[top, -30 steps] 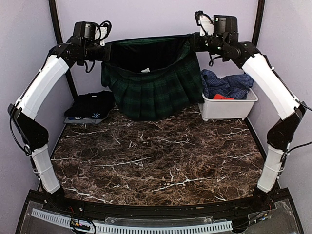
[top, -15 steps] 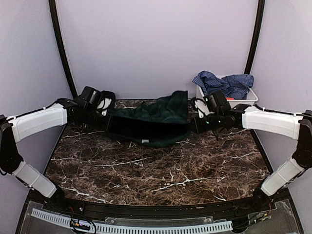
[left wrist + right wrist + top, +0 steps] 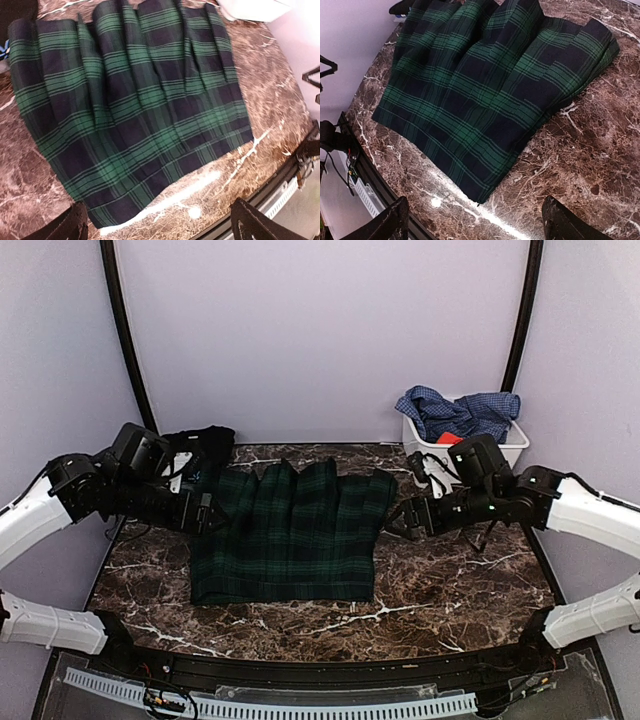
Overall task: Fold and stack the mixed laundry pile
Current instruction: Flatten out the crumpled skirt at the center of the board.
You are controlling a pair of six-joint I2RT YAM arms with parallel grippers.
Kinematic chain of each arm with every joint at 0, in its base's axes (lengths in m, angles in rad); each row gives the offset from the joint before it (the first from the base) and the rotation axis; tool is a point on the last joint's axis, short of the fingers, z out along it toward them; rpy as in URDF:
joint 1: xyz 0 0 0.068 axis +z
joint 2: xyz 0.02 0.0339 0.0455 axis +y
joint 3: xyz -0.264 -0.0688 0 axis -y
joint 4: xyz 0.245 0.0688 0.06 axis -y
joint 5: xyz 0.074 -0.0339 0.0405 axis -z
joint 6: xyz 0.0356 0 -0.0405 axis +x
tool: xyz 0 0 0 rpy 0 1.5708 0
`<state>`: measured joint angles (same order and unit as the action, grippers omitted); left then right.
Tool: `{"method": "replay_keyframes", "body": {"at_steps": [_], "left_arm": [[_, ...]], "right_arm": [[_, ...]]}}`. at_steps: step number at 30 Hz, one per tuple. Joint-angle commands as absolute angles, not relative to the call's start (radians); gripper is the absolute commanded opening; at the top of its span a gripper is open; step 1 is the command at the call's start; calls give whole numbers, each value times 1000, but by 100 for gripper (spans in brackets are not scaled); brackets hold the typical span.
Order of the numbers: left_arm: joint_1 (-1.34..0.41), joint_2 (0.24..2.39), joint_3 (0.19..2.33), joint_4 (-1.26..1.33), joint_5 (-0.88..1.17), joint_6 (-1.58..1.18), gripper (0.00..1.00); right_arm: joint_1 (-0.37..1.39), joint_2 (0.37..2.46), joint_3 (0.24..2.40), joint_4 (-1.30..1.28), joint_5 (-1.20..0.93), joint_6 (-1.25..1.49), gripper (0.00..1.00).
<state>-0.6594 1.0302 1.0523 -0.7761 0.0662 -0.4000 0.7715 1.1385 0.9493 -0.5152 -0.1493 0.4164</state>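
A dark green-navy plaid garment (image 3: 285, 532) lies spread flat and pleated on the marble table (image 3: 450, 580); it also fills the left wrist view (image 3: 130, 105) and the right wrist view (image 3: 490, 95). My left gripper (image 3: 207, 512) hovers at its left edge, open and empty, its fingertips (image 3: 75, 225) wide apart. Just off the garment's right edge my right gripper (image 3: 400, 523) is open too, holding nothing. A blue checked shirt (image 3: 460, 412) and a small red-orange piece (image 3: 450, 438) sit in the white bin (image 3: 512, 443). A folded black garment (image 3: 200, 440) rests at the back left.
The white bin stands at the back right corner against the wall. Black frame posts (image 3: 124, 335) rise at both back corners. A slotted cable rail (image 3: 300, 706) runs along the near edge below the table.
Both arms swept down and toward the front, laying the plaid garment flat on the table. Both grippers went from shut on its corners to open and let it go.
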Motion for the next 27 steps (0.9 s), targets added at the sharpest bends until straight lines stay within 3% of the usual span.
{"method": "replay_keyframes", "body": {"at_steps": [1, 11, 15, 18, 21, 24, 27], "left_arm": [[-656, 1093, 1092, -922, -75, -559, 99], [-634, 1142, 729, -550, 39, -786, 99], [-631, 1266, 686, -550, 34, -816, 84], [-630, 1311, 663, -559, 27, -836, 67], [-631, 1328, 646, -571, 26, -845, 59], [-654, 1333, 627, -590, 33, -851, 46], [-718, 1353, 613, -577, 72, -865, 40]], "right_arm": [[755, 1302, 964, -485, -208, 471, 84], [752, 1566, 904, -310, -275, 571, 74], [752, 1656, 887, -219, -365, 607, 71], [752, 1711, 868, -190, -382, 618, 51], [747, 1745, 848, -173, -397, 622, 33], [739, 1727, 822, -177, -389, 626, 0], [706, 1651, 791, -219, -346, 625, 0]]}}
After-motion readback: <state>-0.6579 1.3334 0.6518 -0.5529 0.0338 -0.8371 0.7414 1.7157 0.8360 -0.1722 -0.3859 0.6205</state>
